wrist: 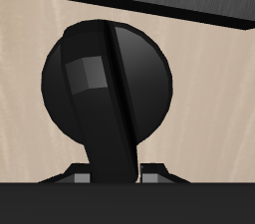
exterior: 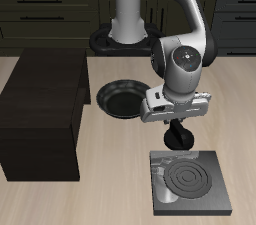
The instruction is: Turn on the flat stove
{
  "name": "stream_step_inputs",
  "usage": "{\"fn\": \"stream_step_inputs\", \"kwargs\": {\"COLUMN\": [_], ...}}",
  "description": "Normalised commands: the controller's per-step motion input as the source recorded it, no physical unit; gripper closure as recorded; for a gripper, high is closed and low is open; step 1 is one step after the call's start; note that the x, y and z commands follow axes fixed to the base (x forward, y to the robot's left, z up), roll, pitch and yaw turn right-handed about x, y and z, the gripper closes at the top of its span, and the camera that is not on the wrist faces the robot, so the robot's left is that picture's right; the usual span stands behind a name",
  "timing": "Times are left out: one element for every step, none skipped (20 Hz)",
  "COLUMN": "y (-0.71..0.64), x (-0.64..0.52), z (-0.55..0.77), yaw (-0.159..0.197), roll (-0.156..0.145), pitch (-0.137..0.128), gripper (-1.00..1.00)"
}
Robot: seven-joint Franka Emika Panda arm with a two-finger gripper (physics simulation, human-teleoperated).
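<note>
Your gripper [exterior: 178,141] hangs over the back edge of the flat stove [exterior: 190,180], which lies on the tabletop [exterior: 110,194] just beneath it, coil dark. Whether its fingers are wide or narrow, you cannot tell from either view. Behind the gripper sits the frying pan [exterior: 121,98]; the wrist view shows another black object close up. Off to one side stands the dark cabinet [exterior: 42,114].

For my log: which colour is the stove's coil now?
Dark grey coil, not glowing; exterior view.
</note>
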Motion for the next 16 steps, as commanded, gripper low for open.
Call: {"fn": "stream_step_inputs", "kwargs": {"y": [0.00, 0.00, -0.75, -0.12, -0.18, -0.08, -0.08, -0.24, 0.05, -0.22, -0.22, -0.21, -0.24, -0.23, -0.17, 0.16], "x": [0.00, 0.00, 0.01, -0.02, -0.07, -0.03, -0.01, -0.02, -0.01, 0.06, 0.02, 0.04, 0.03, -0.02, 0.03, -0.05], "z": [0.00, 0.00, 0.82, 0.16, 0.23, 0.10, 0.08, 0.08, 0.00, -0.03, 0.03, 0.00, -0.03, 0.07, 0.04, -0.03], "yaw": [0.000, 0.000, 0.125, 0.028, 0.011, 0.019, 0.047, 0.035, 0.000, 0.040, 0.108, 0.048, 0.000, 0.069, 0.041, 0.000], "roll": [0.000, 0.000, -0.163, -0.005, -0.027, 0.004, 0.004, -0.059, 0.000, 0.000, -0.071, -0.006, -0.051, -0.038, -0.009, 0.000], "pitch": [0.000, 0.000, -0.168, -0.045, -0.063, -0.013, -0.033, -0.044, 0.000, 0.023, -0.055, -0.019, 0.028, -0.043, -0.021, 0.000], "gripper": [1.00, 1.00, 1.00, 1.00, 1.00, 1.00, 1.00, 1.00, 1.00, 1.00, 1.00, 1.00, 1.00, 1.00, 1.00, 1.00]}}
